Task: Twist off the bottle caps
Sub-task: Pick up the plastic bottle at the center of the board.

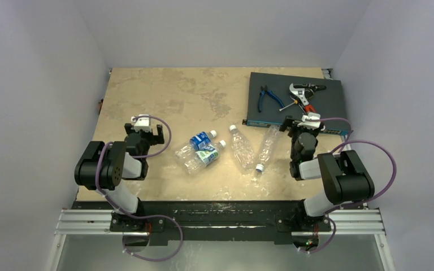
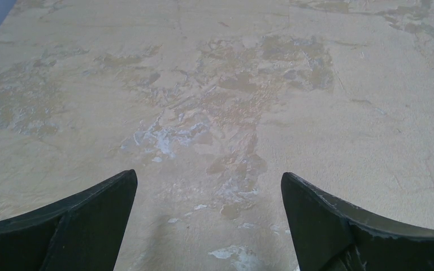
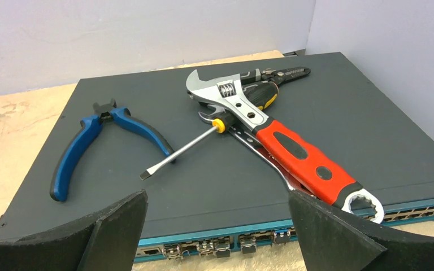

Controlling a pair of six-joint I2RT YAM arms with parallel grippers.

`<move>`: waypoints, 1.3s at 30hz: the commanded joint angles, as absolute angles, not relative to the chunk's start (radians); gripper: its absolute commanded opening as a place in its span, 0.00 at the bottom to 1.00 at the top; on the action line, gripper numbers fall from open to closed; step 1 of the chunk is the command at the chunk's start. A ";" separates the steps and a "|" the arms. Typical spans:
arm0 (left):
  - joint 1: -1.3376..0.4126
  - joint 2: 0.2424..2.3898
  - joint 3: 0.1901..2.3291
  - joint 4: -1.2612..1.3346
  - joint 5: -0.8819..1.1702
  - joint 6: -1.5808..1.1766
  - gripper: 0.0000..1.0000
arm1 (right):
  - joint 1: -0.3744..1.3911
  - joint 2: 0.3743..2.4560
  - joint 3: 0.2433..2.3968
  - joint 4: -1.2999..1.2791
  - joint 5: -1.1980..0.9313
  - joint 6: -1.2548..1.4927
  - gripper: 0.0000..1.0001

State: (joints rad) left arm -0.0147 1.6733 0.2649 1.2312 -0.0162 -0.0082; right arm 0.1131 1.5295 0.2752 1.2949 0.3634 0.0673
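Several clear bottles lie on their sides mid-table in the top view. Two carry blue, white and green labels [image 1: 202, 140] [image 1: 208, 156], with white caps [image 1: 213, 133] [image 1: 222, 143] pointing back right. Two are unlabelled and crinkled [image 1: 240, 148] [image 1: 267, 145]; one has a white cap [image 1: 233, 128] at its far end, the other a blue cap [image 1: 258, 167] at its near end. My left gripper [image 1: 146, 127] [image 2: 209, 178] is open over bare tabletop, left of the bottles. My right gripper [image 1: 304, 123] [image 3: 217, 195] is open, right of them, facing a network switch. Neither wrist view shows a bottle.
A dark network switch [image 1: 328, 99] [image 3: 344, 113] with a teal port face lies at the back right. On it rest blue pliers [image 1: 269, 97] [image 3: 76, 149], a flat screwdriver [image 3: 175, 155], a red-handled adjustable wrench [image 1: 305, 97] [image 3: 294, 149] and a wire stripper [image 3: 277, 73]. Walls enclose the table.
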 commanded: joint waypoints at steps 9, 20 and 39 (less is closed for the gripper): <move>-0.010 1.559 0.374 1.001 0.060 -0.009 1.00 | 0.118 1.357 0.592 0.640 0.453 0.144 0.99; -0.007 1.545 1.046 -0.057 0.226 0.085 1.00 | 0.142 1.296 0.867 0.185 0.142 0.494 0.99; -0.282 1.537 1.136 -0.620 0.413 0.449 1.00 | 0.671 1.307 0.973 -0.107 0.411 0.535 0.99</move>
